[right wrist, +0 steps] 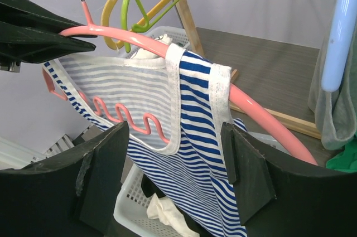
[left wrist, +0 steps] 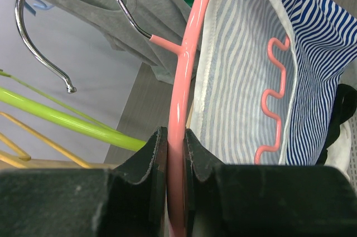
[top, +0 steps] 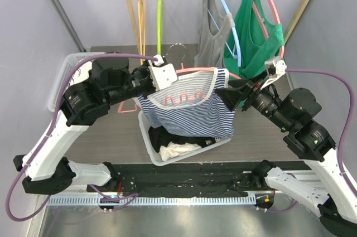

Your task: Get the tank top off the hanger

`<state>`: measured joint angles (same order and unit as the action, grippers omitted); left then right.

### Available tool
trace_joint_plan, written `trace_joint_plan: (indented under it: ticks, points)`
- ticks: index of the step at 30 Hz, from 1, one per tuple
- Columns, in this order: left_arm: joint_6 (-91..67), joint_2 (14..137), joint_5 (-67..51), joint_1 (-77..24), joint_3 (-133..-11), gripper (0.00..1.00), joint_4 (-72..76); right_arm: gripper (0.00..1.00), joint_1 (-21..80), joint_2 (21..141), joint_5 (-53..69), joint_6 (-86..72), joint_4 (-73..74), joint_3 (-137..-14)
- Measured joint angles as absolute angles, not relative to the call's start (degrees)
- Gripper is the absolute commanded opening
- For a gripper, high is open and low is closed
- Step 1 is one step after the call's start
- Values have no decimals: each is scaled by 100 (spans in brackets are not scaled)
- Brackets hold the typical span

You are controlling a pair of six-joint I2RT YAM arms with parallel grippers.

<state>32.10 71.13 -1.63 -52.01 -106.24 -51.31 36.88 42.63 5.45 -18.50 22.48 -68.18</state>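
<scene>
A blue-and-white striped tank top (top: 189, 111) hangs on a pink hanger (top: 198, 69) held up over the basket. My left gripper (top: 162, 69) is shut on the hanger's pink arm (left wrist: 187, 53) just below the chrome hook (left wrist: 44, 3); both pads press the rod in the left wrist view (left wrist: 175, 142). My right gripper (top: 228, 93) stands open at the hanger's right shoulder. In the right wrist view its fingers (right wrist: 175, 159) straddle the tank top (right wrist: 195, 131) without touching it. The right strap (right wrist: 198, 75) lies over the pink hanger arm (right wrist: 262, 120).
A white basket (top: 149, 145) with dark and white clothes sits below the tank top. Behind, a wooden rack carries a grey tank top (top: 215, 36), a green top (top: 254, 42) and bare yellow and green hangers (top: 159, 19). Another white basket (top: 64, 75) stands at far left.
</scene>
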Motion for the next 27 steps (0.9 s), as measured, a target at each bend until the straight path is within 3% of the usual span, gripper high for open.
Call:
trace_joint_plan:
  ticks: [16, 19, 22, 24, 27]
  points:
    - [3188, 7113, -235, -5201, -10661, 0, -5170, 43, 3688, 4668, 720, -1833, 2154, -6836]
    - [3175, 7113, -263, -5201, -10672, 0, -5175, 35, 3688, 4692, 744, -1833, 2099, -6836]
    - [3170, 7113, -272, -5201, -10674, 0, -5177, 10, 3688, 4694, 786, -1824, 2047, -6838]
    - [3170, 7113, -272, -5201, -10674, 0, -5177, 1, 3688, 4716, 810, -1820, 2012, -6858]
    - [3173, 7113, -272, -5201, -10674, 0, -5177, 1, 3688, 4770, 805, -1809, 1992, -6945]
